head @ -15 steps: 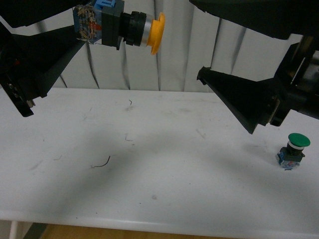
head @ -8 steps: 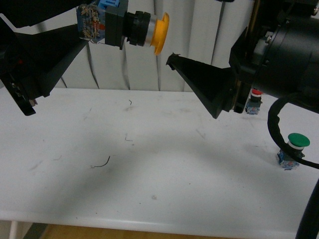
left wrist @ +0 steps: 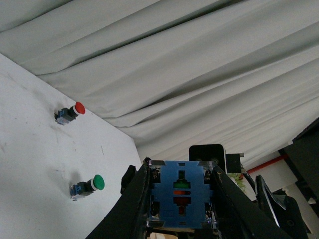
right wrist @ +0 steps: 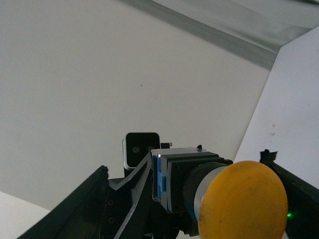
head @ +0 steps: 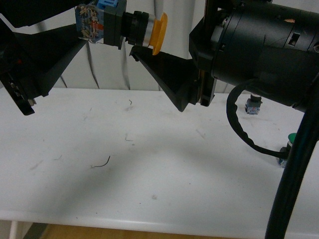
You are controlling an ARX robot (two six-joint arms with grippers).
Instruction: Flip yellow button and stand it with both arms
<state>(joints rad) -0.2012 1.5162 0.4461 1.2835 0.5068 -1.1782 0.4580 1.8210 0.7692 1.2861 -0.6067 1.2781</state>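
Item: yellow button (head: 124, 27), aloft over the table (head: 149, 174), lying sideways, clamped at its blue block (left wrist: 182, 194) by my left gripper (left wrist: 180, 172). My right gripper (right wrist: 184, 164): jaws wide, straddling the cap (right wrist: 244, 199). Block markings too blurred to read.

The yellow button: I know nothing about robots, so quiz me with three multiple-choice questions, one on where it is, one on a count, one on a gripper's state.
1. Where is the yellow button? A on the table; B held in the air; C inside a box.
2. How many other buttons sit on the table? A none; B one; C two.
3. The right gripper is: A open; B shut on the yellow button; C shut on nothing.
Answers: 1 B, the left gripper clamps it above the table. 2 C, a red button and a green button. 3 A, its fingers stand apart, either side of the button.
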